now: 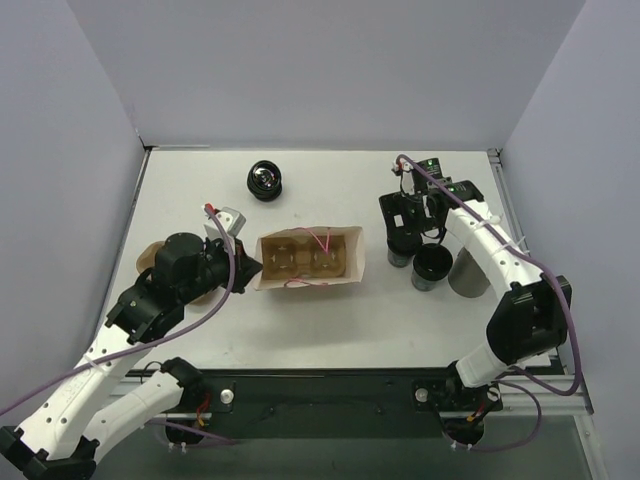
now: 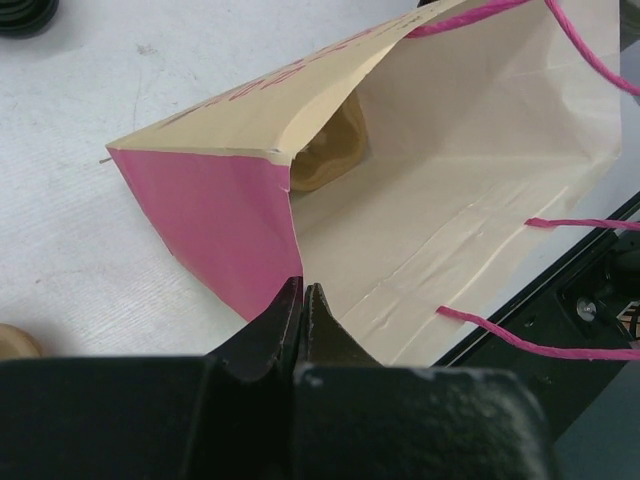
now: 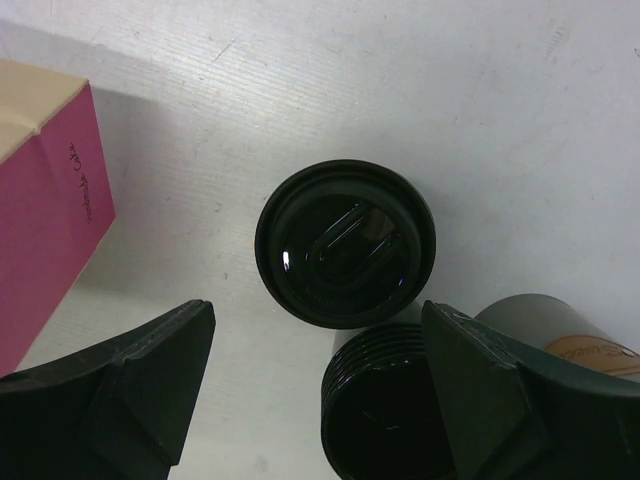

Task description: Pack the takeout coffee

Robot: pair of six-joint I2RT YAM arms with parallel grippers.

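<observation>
Left gripper (image 2: 302,288), right up close, is pinched shut on the edge of the bag (image 2: 210,220); right gripper (image 3: 318,312) is spread wide around a cup (image 3: 345,243) with its lid on, not touching; from above, a stack of black lids sits alone on the table (image 1: 350,330) far behind the bag.

- Your white table (image 1: 330,330) carries everything listed here.
- A pink paper bag (image 1: 354,257) stands near its middle, with the mouth open upward.
- A stack of black lids (image 1: 265,180) sits alone toward the far edge, well apart from the bag.
- A lidded black cup (image 3: 345,243) stands right of the bag, just beside a ribbed black stack (image 1: 431,268) and a taller grey cup (image 1: 468,280).
- A tan object (image 1: 148,258) lies at the left, mostly hidden.
</observation>
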